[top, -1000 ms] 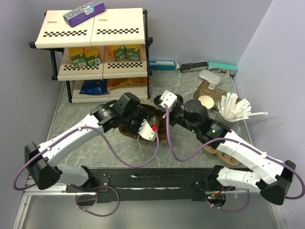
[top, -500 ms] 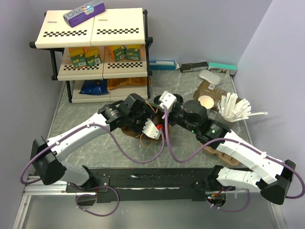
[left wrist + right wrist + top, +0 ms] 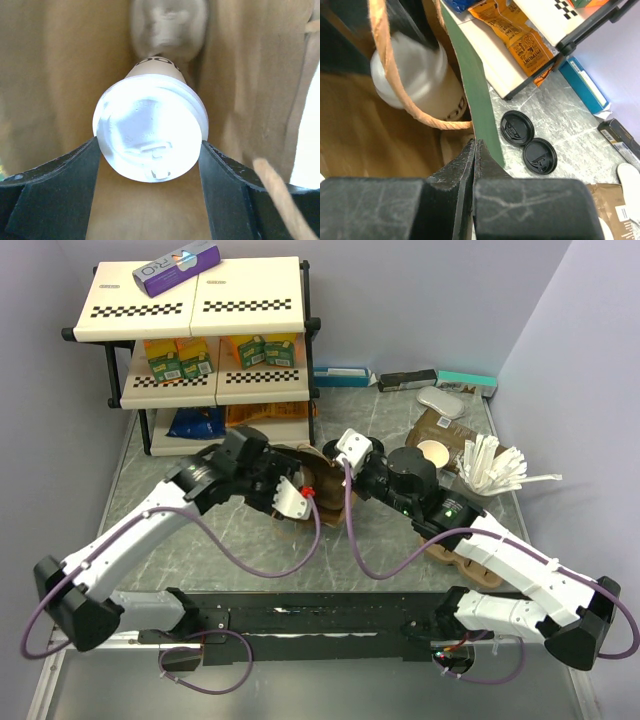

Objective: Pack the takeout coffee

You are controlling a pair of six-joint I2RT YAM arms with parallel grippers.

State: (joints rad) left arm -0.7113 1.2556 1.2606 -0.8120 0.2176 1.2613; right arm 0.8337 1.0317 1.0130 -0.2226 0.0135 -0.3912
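Being clasped at its white lid by the left hand (image 3: 150, 152), the takeout coffee (image 3: 150, 130) is being held inside a paper bag (image 3: 380, 135) mid-desk. The bag's rim is being pinched by the right hand (image 3: 475, 150). If that rim is let slip, the coffee is likely being tipped.

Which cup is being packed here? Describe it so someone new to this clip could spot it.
In front of the shelf rack, a brown paper bag sits between the two arms. Inside it is the lidded cup, clasped by the left gripper. It wears a white lid, unlike the open cup beside the white sticks at right.
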